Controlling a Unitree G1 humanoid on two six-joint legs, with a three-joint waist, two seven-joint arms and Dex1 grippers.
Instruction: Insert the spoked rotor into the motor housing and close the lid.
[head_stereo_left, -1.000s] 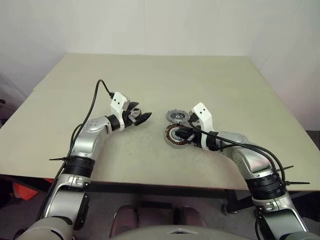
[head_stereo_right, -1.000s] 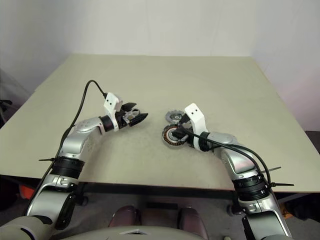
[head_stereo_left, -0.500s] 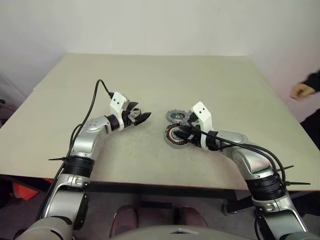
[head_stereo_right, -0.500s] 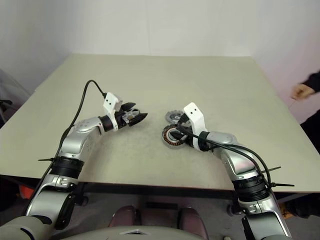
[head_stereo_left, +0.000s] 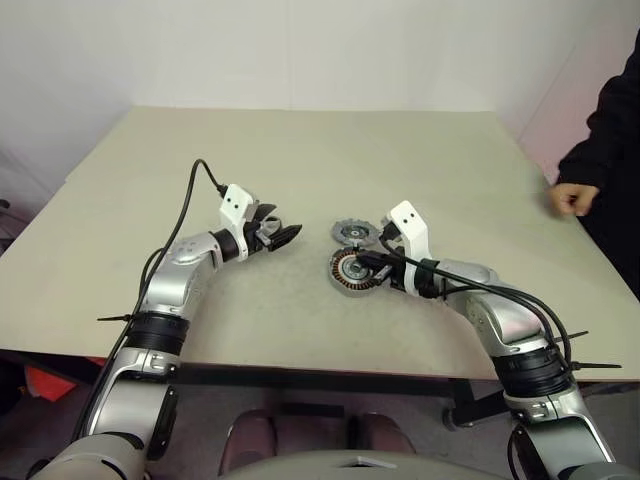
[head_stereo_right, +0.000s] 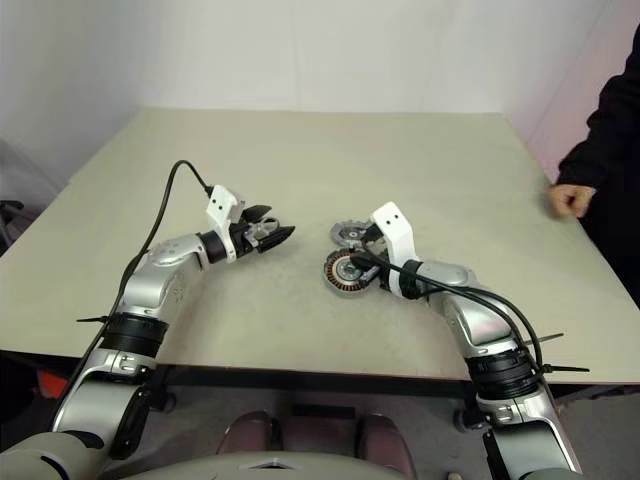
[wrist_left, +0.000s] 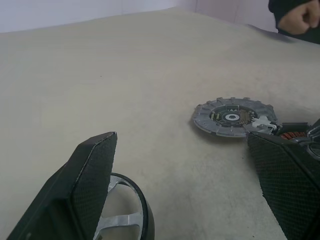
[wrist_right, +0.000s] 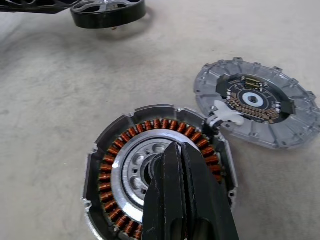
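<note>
Two wrist views reveal left jaws grasping the spoked rotor (wrist_right: 107, 19), right jaws clenched over the motor housing (wrist_right: 125, 160).

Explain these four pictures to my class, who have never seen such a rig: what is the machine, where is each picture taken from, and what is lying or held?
It is a two-armed humanoid robot. Two pictures look down from its head; the other two come from a camera on each wrist. On the beige table lie a round motor housing with copper windings and, touching it, a grey notched lid. The left claw holds a black-rimmed spoked rotor above the table. The right claw, shut, points at the housing's hub. A person's hand is at the table's right edge.
</note>
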